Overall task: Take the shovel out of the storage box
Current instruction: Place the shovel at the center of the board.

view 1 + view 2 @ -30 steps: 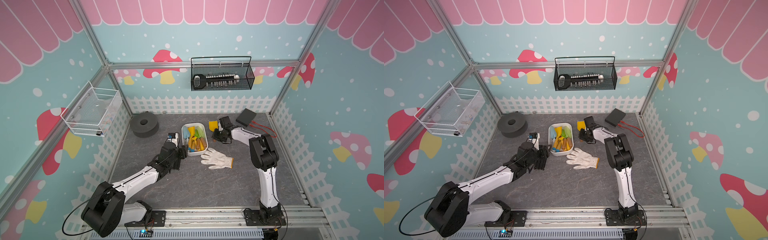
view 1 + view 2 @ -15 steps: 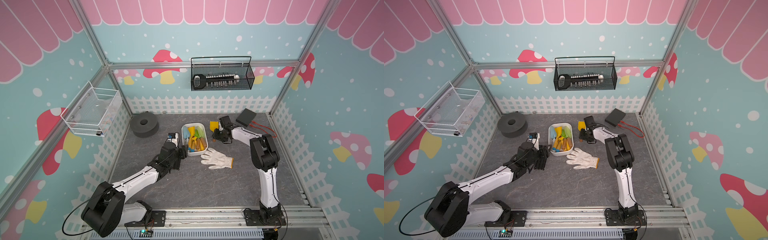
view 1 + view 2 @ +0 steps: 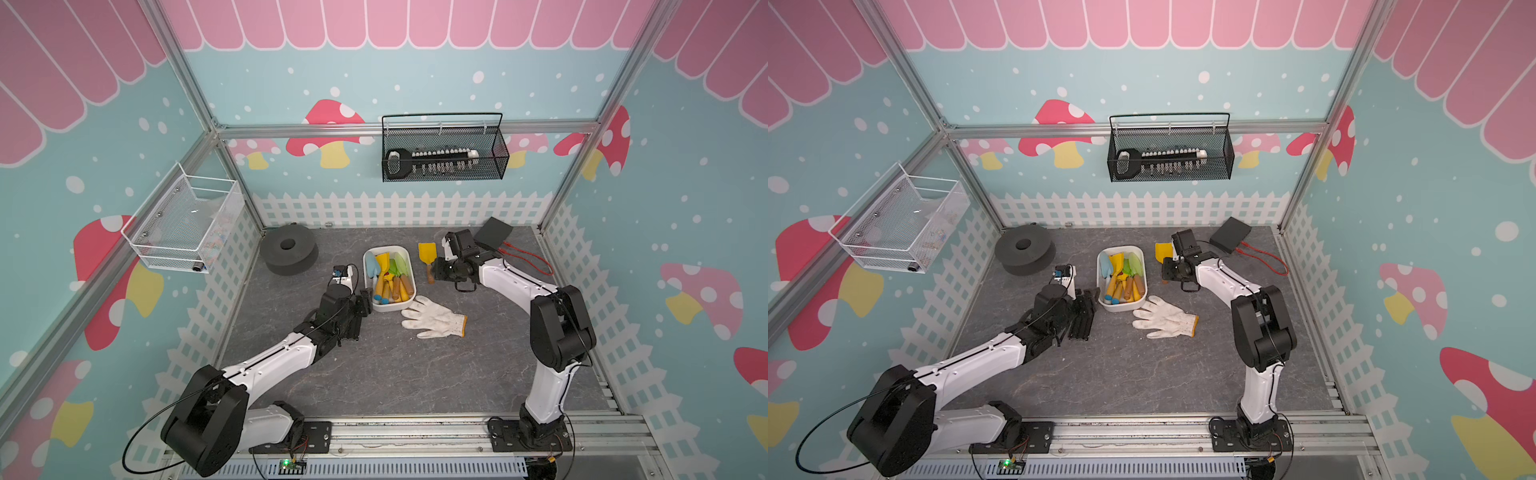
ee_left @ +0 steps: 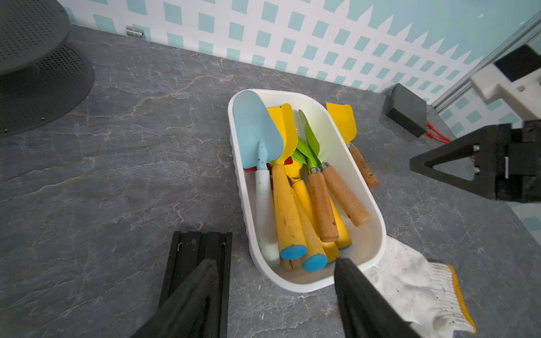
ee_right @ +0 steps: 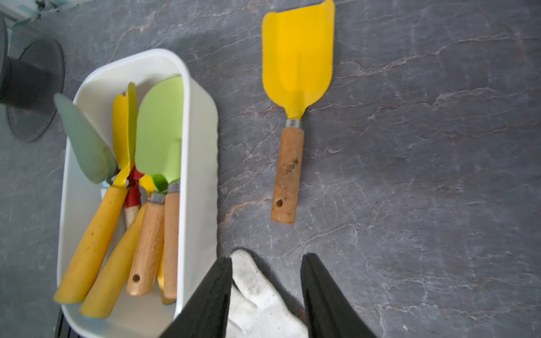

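In both top views the yellow shovel lies flat on the table, just beside the box on its right-arm side and clear of its wall, so the removal looks done. The right gripper hovers by the handle end, probably just after letting go. The left gripper sits at the box's near end, likely to steady the light tub while a tool is drawn out. A glove lies near that same end. In the left wrist view the left gripper has its fingers spread and empty, one over a black rail, the other above the box rim. The remaining tools are packed handles-forward inside, and the shovel shows beyond the right wall. In the right wrist view the right gripper stands apart with nothing between its fingers, above the glove. The shovel rests blade away from it, parallel to the box but not touching.
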